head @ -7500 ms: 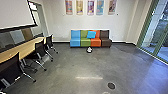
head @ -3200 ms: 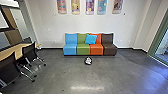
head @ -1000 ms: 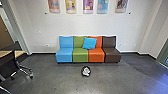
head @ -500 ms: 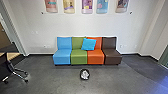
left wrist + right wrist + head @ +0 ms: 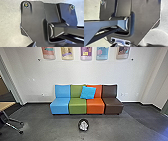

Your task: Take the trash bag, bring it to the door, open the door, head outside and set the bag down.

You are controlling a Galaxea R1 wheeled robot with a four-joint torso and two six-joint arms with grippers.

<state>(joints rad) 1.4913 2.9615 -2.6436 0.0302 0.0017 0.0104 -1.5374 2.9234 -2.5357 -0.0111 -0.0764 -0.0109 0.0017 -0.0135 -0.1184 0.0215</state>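
In the head view, a small round dark bin [image 5: 79, 124] stands on the floor in front of the couch, with a crumpled white bag [image 5: 84, 126] inside it. Part of my left gripper [image 5: 32, 44] enters at the lower edge of the left wrist view, over pale floor. The right wrist view has a pale tip of my right gripper [image 5: 116, 45] at its lower edge. How either one stands is not clear, and nothing is seen held.
Behind the bin, a couch [image 5: 78, 106] of blue, green, orange and brown seats stands along the wall, a blue cushion [image 5: 88, 92] on it. A table [image 5: 6, 105] edge and wheeled chrome legs [image 5: 12, 125] are at the left. Posters hang above.
The head camera has moved forward, towards the couch and bin, which look larger and lower. Most of the table, the chairs and the glass side on the right have passed out of the head view.
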